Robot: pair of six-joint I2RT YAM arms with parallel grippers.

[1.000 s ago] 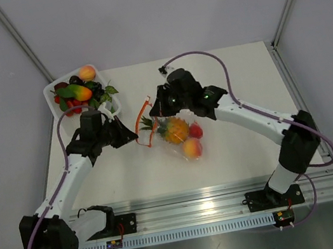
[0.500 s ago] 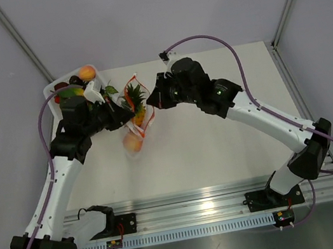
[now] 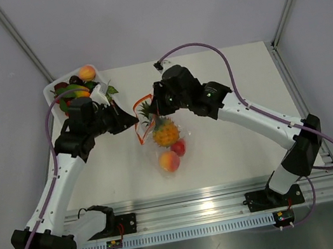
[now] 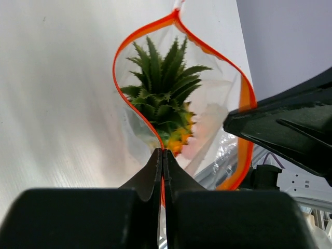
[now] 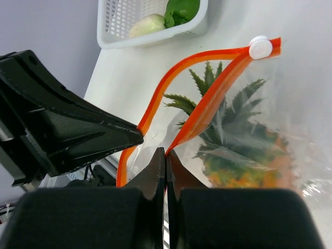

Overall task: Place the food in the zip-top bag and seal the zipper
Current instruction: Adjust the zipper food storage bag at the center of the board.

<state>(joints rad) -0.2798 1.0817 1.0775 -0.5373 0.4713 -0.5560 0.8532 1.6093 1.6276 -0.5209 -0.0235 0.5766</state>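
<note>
The left end effector (image 4: pixel 163 153) and right end effector (image 5: pixel 165 151) each clamp one lip of the gaping zipper (image 5: pixel 212 96). The food (image 3: pixel 165 132) lies inside the zip-top bag (image 3: pixel 178 136).

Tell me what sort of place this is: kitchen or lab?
Most likely a lab test cell, not a kitchen: a left arm and right arm bolted to an aluminium rail at a white table, plain grey walls with metal struts, toy fruit in a basket and a bag.

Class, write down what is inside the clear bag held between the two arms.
Inside the bag are a pineapple, a peach and a red fruit. Anything lying beneath them is covered by the fruit and the crinkled plastic.
</note>
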